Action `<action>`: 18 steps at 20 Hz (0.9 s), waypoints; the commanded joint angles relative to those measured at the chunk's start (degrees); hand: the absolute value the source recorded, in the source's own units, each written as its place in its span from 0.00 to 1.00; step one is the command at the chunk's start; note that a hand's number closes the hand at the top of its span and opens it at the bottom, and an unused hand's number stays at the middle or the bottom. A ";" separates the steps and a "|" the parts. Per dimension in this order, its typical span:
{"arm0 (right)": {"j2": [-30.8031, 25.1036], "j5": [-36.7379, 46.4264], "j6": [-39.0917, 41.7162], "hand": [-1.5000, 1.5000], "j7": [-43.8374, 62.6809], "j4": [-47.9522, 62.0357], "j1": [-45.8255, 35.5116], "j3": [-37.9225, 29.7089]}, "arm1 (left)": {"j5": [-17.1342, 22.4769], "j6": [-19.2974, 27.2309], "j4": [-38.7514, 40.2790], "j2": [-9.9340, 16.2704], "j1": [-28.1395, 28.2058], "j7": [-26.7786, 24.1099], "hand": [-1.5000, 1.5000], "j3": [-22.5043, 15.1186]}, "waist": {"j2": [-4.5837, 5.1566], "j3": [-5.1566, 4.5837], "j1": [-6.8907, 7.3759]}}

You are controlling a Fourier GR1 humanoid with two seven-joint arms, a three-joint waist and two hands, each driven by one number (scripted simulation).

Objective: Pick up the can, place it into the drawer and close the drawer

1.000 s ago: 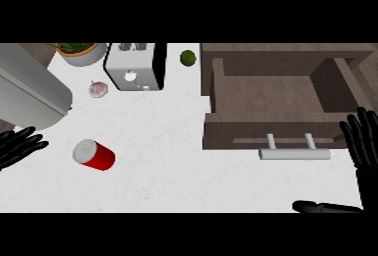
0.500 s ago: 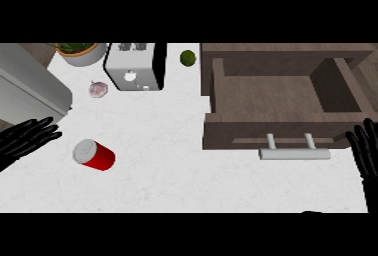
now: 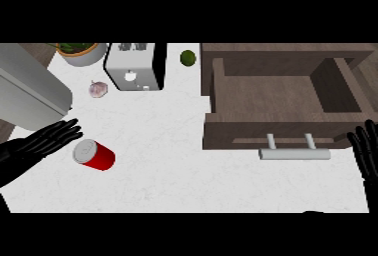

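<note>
The red can [image 3: 94,155] stands upright on the white counter [image 3: 170,175], its silver top facing up, down in the left part of the worktop. Just beside it, on its left, the left hand [image 3: 40,142] comes in from the edge with its black fingers [image 3: 65,131] stretched out straight and spread — the tips are close above the can's top, but I can't tell whether they touch it. Nothing is held in that hand.

Well across the counter to the right, the brown wooden drawer [image 3: 277,135] stands pulled open, its inside bare and dark, with a pale bar handle [image 3: 293,154] sticking out of its front toward me. The right hand [image 3: 365,152] shows at the right edge, just beyond the end of the handle and apart from it — fingers straight and pointing up, open and holding nothing.

Toward the back of the counter sits a silver toaster [image 3: 134,65], with a small pinkish garlic bulb [image 3: 98,89] near its left side and a potted plant [image 3: 77,51] behind that. A green lime [image 3: 188,57] lies between the toaster and the drawer's back corner. A large grey appliance [image 3: 29,90] fills the left side above the left hand.
</note>
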 commanded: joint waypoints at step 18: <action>-0.47 -1.31 2.34 0.00 2.24 0.44 -2.61 -2.71 | -28.11 0.34 25.13 0.33 -11.03 -27.60 0.00 0.31 | 0.09 -0.05 -0.27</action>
